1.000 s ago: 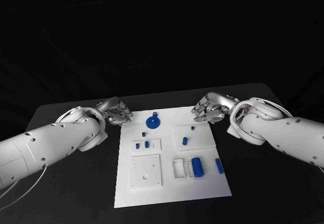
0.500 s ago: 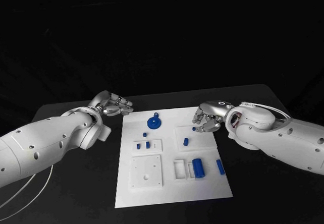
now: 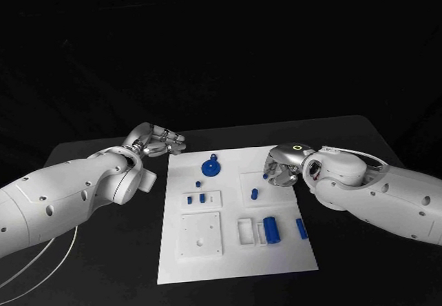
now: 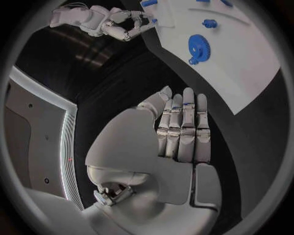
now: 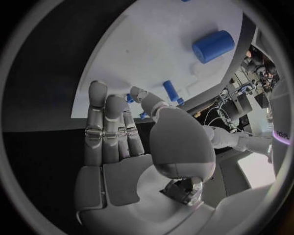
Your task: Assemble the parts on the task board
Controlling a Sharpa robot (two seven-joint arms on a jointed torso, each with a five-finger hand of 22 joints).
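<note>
The white task board [image 3: 237, 256] lies in the middle of the black table. A blue gear [image 3: 210, 168] sits at its far end, several small blue pegs [image 3: 200, 197] stand in its middle, and a blue cylinder [image 3: 271, 228] and a blue bar [image 3: 299, 227] lie nearer me. My left hand [image 3: 159, 142] hovers off the board's far left corner, holding nothing. Its fingers [image 4: 183, 129] are straight and side by side, with the gear [image 4: 198, 47] beyond them. My right hand [image 3: 284, 165] hangs over the board's right edge with nothing in it. Its fingers [image 5: 107, 127] are curled, and the cylinder [image 5: 213, 46] lies ahead of them.
Black tabletop [image 3: 108, 269] surrounds the board on all sides. White raised blocks [image 3: 200, 233] with holes sit on the board's near left part. My right hand [image 4: 119, 24] also appears far off in the left wrist view.
My right hand has moved nearer to me and inward, over the board's right edge. My left hand has drawn slightly farther away from the board's corner. The parts have not moved.
</note>
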